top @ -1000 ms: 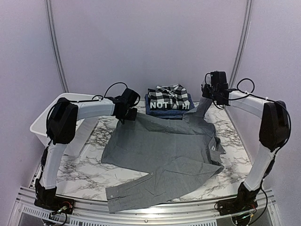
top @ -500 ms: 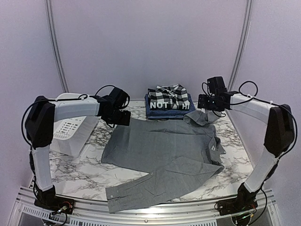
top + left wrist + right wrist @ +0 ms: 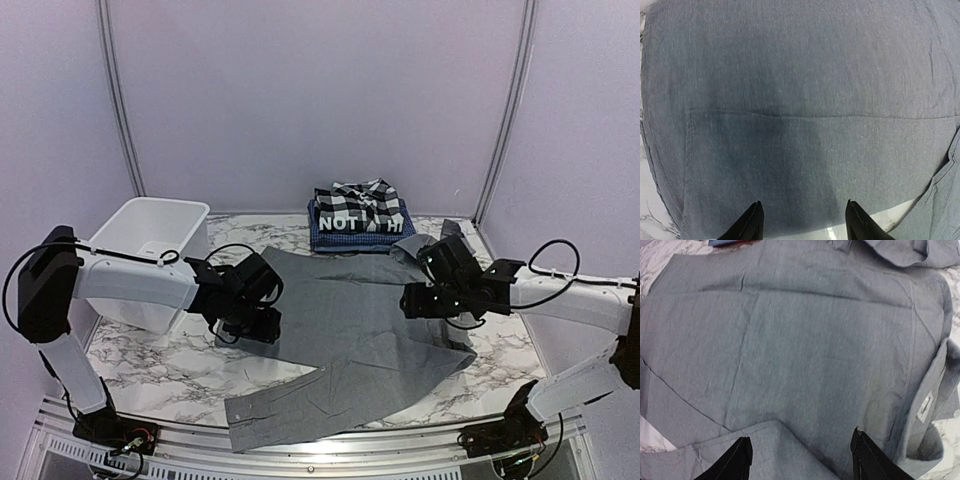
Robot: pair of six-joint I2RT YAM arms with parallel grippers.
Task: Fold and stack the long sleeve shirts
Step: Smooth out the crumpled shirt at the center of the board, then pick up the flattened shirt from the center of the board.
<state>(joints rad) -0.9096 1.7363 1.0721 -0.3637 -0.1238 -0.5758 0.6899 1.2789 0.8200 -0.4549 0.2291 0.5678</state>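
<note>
A plain grey collared shirt [image 3: 350,320] lies spread flat on the marble table, one sleeve [image 3: 290,405] stretched to the near left. It fills the left wrist view [image 3: 800,100] and the right wrist view [image 3: 800,340]. Behind it stands a pile of folded shirts [image 3: 360,215]: black-and-white plaid on top, white-lettered black below, blue checked at the bottom. My left gripper [image 3: 250,325] [image 3: 804,222] hovers open over the shirt's left edge, holding nothing. Over the collar side, my right gripper [image 3: 425,300] [image 3: 802,460] is open and empty too.
A white plastic tub [image 3: 150,250] stands at the back left beside the left arm. The marble table [image 3: 160,370] shows around the shirt. A metal rail [image 3: 320,460] runs along the near edge by the arm bases.
Both grippers let go of the shirt's far corners and opened. Both arms swung down and toward the near side, over the shirt's middle. The lifted right corner dropped onto the table.
</note>
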